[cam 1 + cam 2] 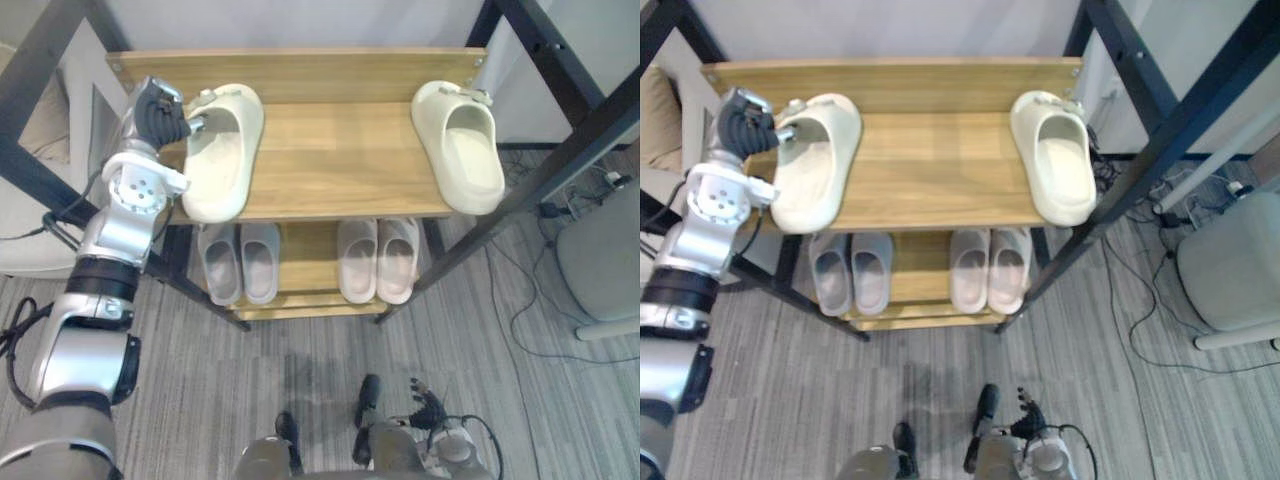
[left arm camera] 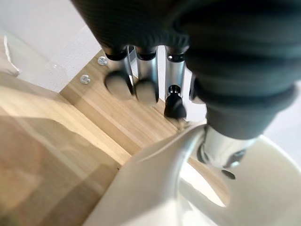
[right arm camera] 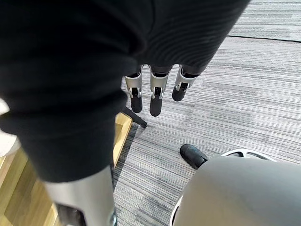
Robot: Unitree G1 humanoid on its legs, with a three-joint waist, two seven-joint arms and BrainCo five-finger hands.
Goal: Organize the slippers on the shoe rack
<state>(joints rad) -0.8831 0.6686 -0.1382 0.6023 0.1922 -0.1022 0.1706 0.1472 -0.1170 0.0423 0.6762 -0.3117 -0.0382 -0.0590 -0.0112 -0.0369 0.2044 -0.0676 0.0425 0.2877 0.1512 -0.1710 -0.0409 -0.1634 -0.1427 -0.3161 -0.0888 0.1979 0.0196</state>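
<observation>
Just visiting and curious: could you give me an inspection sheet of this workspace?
Surface: wooden shoe rack, top shelf bare in its middle.
Job's things: left cream slipper at the top shelf's left edge; right cream slipper at its right edge; grey pair and pinkish pair on the lower shelf.
Clutter: nothing seen.
Hands: left hand is closing on the left cream slipper's strap; right hand hangs low, fingers straight, empty.
Cables: black cables on the carpet, right of the rack.
Surroundings: grey chair, black frame.

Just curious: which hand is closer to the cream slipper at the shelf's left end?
Left. The left hand is closing on that slipper's strap; the right hand hangs near the floor.
</observation>
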